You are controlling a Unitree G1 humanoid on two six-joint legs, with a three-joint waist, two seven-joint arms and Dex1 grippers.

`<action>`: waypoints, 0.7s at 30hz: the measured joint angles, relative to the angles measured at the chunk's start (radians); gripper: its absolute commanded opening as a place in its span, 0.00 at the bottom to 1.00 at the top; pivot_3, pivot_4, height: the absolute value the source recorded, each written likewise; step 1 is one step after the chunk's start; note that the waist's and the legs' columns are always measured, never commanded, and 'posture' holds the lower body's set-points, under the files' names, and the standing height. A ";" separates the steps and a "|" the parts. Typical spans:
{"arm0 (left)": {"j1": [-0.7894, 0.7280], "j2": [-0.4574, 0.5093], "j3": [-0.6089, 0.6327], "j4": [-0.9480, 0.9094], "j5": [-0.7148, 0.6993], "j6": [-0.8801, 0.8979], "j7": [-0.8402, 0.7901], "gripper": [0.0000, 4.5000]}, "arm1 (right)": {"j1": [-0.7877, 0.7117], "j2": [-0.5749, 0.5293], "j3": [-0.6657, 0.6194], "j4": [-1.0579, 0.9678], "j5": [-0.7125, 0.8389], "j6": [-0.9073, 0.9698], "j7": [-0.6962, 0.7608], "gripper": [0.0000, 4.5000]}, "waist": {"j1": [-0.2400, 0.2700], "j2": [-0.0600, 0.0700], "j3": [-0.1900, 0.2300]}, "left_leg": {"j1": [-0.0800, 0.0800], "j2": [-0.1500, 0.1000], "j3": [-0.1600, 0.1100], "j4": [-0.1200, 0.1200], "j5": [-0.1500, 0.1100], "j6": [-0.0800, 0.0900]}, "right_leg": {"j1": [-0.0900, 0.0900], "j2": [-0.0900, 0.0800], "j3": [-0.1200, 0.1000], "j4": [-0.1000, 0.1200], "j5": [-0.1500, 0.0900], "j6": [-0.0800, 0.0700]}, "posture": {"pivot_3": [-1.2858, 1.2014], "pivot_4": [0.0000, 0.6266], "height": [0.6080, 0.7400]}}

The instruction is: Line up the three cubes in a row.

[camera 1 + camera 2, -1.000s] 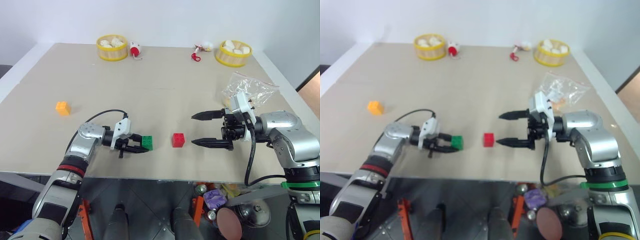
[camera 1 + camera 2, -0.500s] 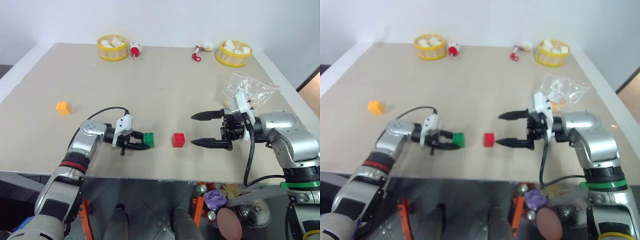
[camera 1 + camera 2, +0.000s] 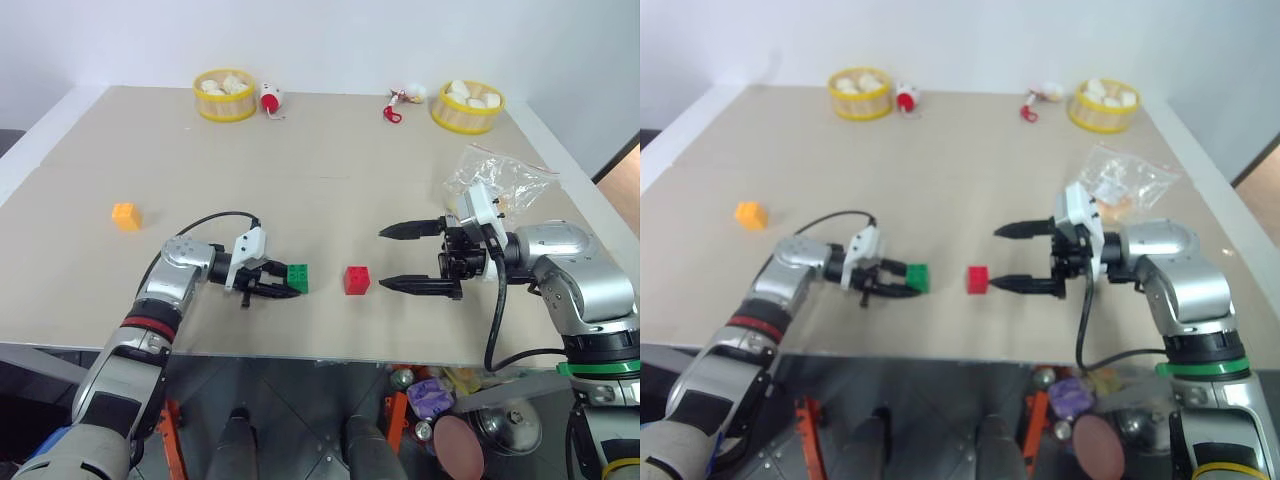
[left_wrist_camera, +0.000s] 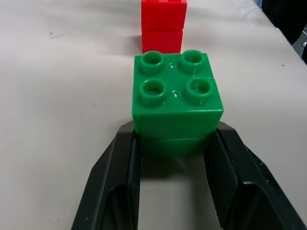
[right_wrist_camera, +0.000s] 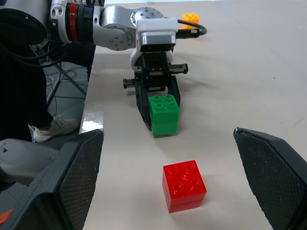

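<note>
A beige table point(image 3: 330, 150) stands against a pale wall, its near edge just in front of the robot. At the far edge sit two round yellow baskets, one on the left point(image 3: 224, 95) and one on the right point(image 3: 466, 106), each with white pieces inside; a small red and white toy point(image 3: 270, 98) lies beside the left basket and another point(image 3: 398, 102) near the right one. A clear bag point(image 3: 495, 176) lies on the right side of the table, just behind the right arm.

The left gripper point(image 3: 286, 284) lies low near the front edge, pointing to the right, its two black fingers clamped on the lower half of the green cube point(image 3: 296, 278). In the left wrist view the fingers point(image 4: 122, 182) press the cube's two sides, its four studs facing up and its base at the tabletop.

The red cube point(image 3: 356, 280) rests on the table just to the right of the green one, a small gap between them, studs up.

The right gripper point(image 3: 390, 257) points left towards the red cube with its fingers spread wide and nothing between them; its tips stop just short of the cube.

The orange cube point(image 3: 125, 215) sits alone, well apart on the left side of the table
</note>
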 measured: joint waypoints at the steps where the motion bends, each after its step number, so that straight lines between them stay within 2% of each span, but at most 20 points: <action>1: 0.000 -0.001 0.000 0.005 0.007 -0.012 0.000 0.29 | -0.002 0.002 0.000 0.000 0.000 0.000 0.000 1.00 | 0.000 0.000 0.000 | 0.000 0.000 0.000 0.000 0.000 0.000 | 0.000 0.000 0.000 0.000 0.000 0.000 | 0.52 0.24 1.00; 7: -0.009 -0.004 -0.003 0.022 0.018 -0.034 0.000 0.29 | -0.009 0.003 0.000 0.000 -0.001 0.000 -0.002 1.00 | 0.000 0.000 0.000 | 0.000 0.000 0.000 0.001 0.000 0.000 | 0.001 0.000 0.000 0.000 0.000 0.000 | 0.52 0.24 1.00; 8: -0.014 -0.003 -0.006 0.028 0.023 -0.036 -0.002 0.51 | -0.009 0.003 0.000 0.001 -0.001 0.000 -0.002 1.00 | 0.000 0.000 0.000 | 0.000 0.000 0.000 0.001 0.000 0.000 | 0.001 0.000 0.000 0.000 0.000 0.000 | 0.52 0.24 1.00; 10: -0.021 -0.003 -0.007 0.036 0.028 -0.041 0.001 0.64 | -0.009 0.004 0.000 0.001 -0.001 0.000 -0.002 1.00 | 0.000 0.000 0.000 | 0.000 0.000 0.000 0.001 0.000 0.000 | 0.001 0.000 0.000 0.000 0.000 0.000 | 0.52 0.24 1.00; 14: -0.027 -0.006 -0.005 0.046 0.029 -0.043 0.008 0.97 | -0.010 0.005 0.000 0.001 -0.001 0.000 -0.005 1.00 | 0.000 0.000 0.000 | 0.000 0.000 0.000 0.001 0.000 0.000 | 0.001 0.000 0.000 0.001 0.000 0.000 | 0.52 0.24 1.00; 21: -0.025 -0.002 0.003 0.040 0.021 -0.023 0.022 0.99 | -0.018 0.011 0.000 0.016 -0.001 0.000 -0.004 1.00 | 0.000 0.000 0.000 | 0.000 0.000 0.000 0.001 0.000 0.000 | 0.001 0.000 0.000 0.001 0.000 0.000 | 0.52 0.24 1.00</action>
